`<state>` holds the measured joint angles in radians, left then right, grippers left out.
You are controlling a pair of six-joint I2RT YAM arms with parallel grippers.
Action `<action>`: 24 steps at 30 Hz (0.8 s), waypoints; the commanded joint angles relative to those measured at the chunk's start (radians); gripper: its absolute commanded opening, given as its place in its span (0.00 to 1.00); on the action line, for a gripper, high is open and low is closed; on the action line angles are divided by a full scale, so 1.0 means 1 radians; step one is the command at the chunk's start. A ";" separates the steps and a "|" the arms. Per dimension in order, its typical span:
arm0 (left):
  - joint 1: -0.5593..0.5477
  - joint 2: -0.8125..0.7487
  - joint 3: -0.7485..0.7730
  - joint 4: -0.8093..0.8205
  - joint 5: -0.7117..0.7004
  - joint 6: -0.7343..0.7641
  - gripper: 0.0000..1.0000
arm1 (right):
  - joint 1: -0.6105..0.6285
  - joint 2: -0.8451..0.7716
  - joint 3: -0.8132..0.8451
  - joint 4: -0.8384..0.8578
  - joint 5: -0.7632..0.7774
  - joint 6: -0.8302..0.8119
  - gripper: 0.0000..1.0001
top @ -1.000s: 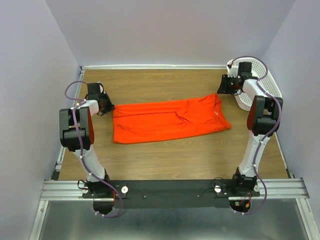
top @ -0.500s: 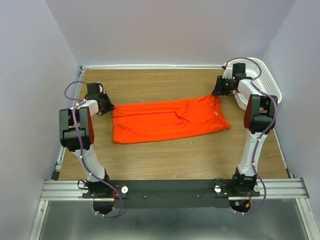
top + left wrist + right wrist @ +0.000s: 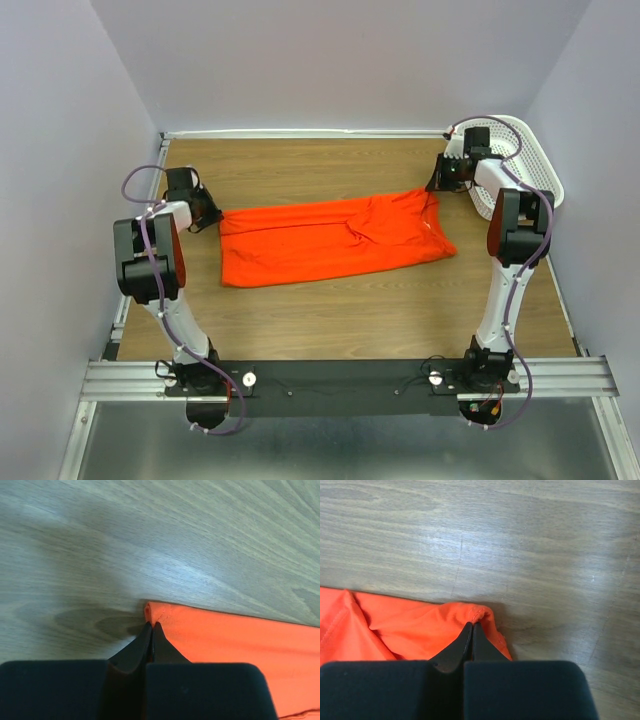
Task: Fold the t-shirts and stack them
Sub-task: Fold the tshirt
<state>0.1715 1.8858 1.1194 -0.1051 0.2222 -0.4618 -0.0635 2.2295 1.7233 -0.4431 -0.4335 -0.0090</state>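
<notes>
A wooden surface (image 3: 330, 320) fills the floor of a pale-walled enclosure, with a metal rail (image 3: 340, 378) across its near edge where both arms are bolted.

A bright orange-red t-shirt (image 3: 330, 242) lies flat on the middle of the surface, folded into a long band that runs from left to right. Its right end sits a little farther back than its left end. Creases and a bunched fold show right of its middle, and its near edge is fairly straight.

The left arm (image 3: 150, 262) rises from the rail and reaches to the left end of the t-shirt. The right arm (image 3: 518, 235) does the same on the right, reaching to the far right corner of the cloth.

A white perforated basket (image 3: 540, 165) stands at the far right corner of the surface, just behind the right arm's wrist and partly hidden by it.

The left end effector (image 3: 151, 626) is low on the surface with its dark fingers pressed together, pinching the far left corner of the t-shirt, where the cloth curls up in a small roll at the tips.

The right end effector (image 3: 472, 626) also has its fingers tight together, nipping the rounded hem at the far right corner, with bare wood beyond it.
</notes>
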 commanded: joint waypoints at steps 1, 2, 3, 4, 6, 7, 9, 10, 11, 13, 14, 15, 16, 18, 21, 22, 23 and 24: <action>0.039 -0.046 -0.035 0.024 0.009 -0.015 0.00 | -0.007 -0.050 -0.022 0.007 0.068 -0.019 0.01; 0.043 -0.051 -0.039 0.028 0.009 -0.017 0.00 | -0.013 -0.059 -0.024 0.009 0.070 -0.014 0.01; 0.051 -0.053 -0.041 0.028 0.011 -0.017 0.00 | -0.016 -0.062 -0.027 0.010 0.072 -0.013 0.01; 0.056 -0.057 -0.044 0.030 0.011 -0.018 0.00 | -0.018 -0.065 -0.030 0.014 0.073 -0.013 0.01; 0.069 -0.063 -0.053 0.031 0.009 -0.018 0.00 | -0.025 -0.071 -0.042 0.023 0.084 -0.006 0.01; 0.075 -0.065 -0.056 0.033 0.012 -0.020 0.00 | -0.028 -0.073 -0.047 0.032 0.087 -0.005 0.01; 0.088 -0.067 -0.059 0.036 0.017 -0.020 0.00 | -0.036 -0.073 -0.048 0.041 0.093 -0.005 0.01; 0.092 -0.065 -0.059 0.038 0.019 -0.020 0.00 | -0.038 -0.070 -0.044 0.046 0.091 -0.006 0.01; 0.092 -0.063 -0.058 0.038 0.020 -0.020 0.00 | -0.038 -0.068 -0.044 0.046 0.091 -0.006 0.01; 0.094 -0.054 -0.052 0.039 0.031 -0.020 0.00 | -0.038 -0.062 -0.031 0.047 0.061 -0.009 0.00; 0.094 -0.053 -0.049 0.044 0.037 -0.020 0.00 | -0.038 -0.057 -0.018 0.047 0.021 -0.009 0.01; 0.094 -0.051 -0.049 0.051 0.046 -0.021 0.00 | -0.038 -0.051 -0.010 0.046 0.000 -0.011 0.01; 0.094 -0.050 -0.046 0.057 0.063 -0.023 0.00 | -0.036 -0.039 0.001 0.046 -0.022 -0.011 0.01; 0.094 -0.045 -0.040 0.056 0.072 -0.023 0.00 | -0.032 -0.025 0.024 0.044 -0.030 -0.014 0.01; 0.095 -0.037 -0.029 0.056 0.080 -0.021 0.00 | -0.015 0.005 0.093 0.040 -0.027 -0.016 0.00; 0.095 -0.037 -0.027 0.058 0.077 -0.021 0.00 | -0.010 0.013 0.105 0.038 -0.024 -0.016 0.01; 0.095 -0.040 -0.026 0.056 0.072 -0.024 0.00 | -0.006 0.028 0.120 0.034 -0.008 -0.013 0.01; 0.097 -0.040 -0.026 0.061 0.069 -0.031 0.00 | 0.005 0.036 0.134 0.032 0.001 -0.013 0.01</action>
<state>0.2470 1.8538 1.0710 -0.0757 0.3016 -0.4873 -0.0727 2.2211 1.7828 -0.4362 -0.4572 -0.0090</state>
